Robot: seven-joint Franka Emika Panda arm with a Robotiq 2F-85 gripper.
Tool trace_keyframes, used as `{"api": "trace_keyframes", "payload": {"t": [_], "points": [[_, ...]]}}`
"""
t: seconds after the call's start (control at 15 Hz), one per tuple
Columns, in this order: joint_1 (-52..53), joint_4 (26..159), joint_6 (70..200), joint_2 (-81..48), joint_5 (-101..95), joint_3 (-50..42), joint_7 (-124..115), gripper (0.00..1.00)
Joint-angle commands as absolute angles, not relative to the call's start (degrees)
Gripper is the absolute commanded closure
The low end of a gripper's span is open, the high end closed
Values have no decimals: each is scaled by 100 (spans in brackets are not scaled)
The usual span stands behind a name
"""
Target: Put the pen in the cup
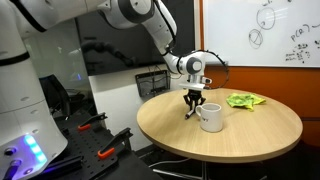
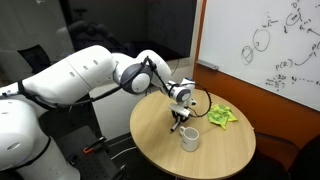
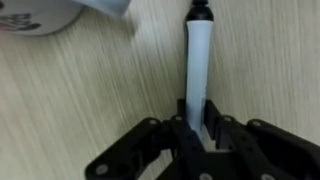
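A round wooden table spreads beneath the fingers. A crumpled green cloth lies on it off to one side of the fingers, apart from them. Behind and above them hangs a whiteboard with scribbled diagrams; red-handled clamps lie lower, off the table

Round wooden table occupies the lower centre of the view. The white robot arm enters from 9 o'clock and reaches across to the table's left half. The gripper points straight down, fingertips at or just above the tabletop. The jaws are nearly closed. A white cup stands upright just beside the gripper, at its 5 o'clock. A crumpled green cloth lies on the table at 2 o'clock from the cup, apart from it. A whiteboard with black marker sketches covers the wall at 2 o'clock from the table.
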State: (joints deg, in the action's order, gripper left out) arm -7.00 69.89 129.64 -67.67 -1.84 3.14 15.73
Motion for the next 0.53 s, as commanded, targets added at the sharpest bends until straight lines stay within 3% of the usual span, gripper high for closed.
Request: {"api": "trace_keyframes", "payload": {"t": [0.0, 0.07, 0.47], "points": [[-707, 6639, 12664, -6934, -138, 350, 1670, 94], [-693, 6661, 12641, -6887, -116, 353, 1609, 98], [-504, 7056, 12898, -6433, 119, 130, 502, 95]]}}
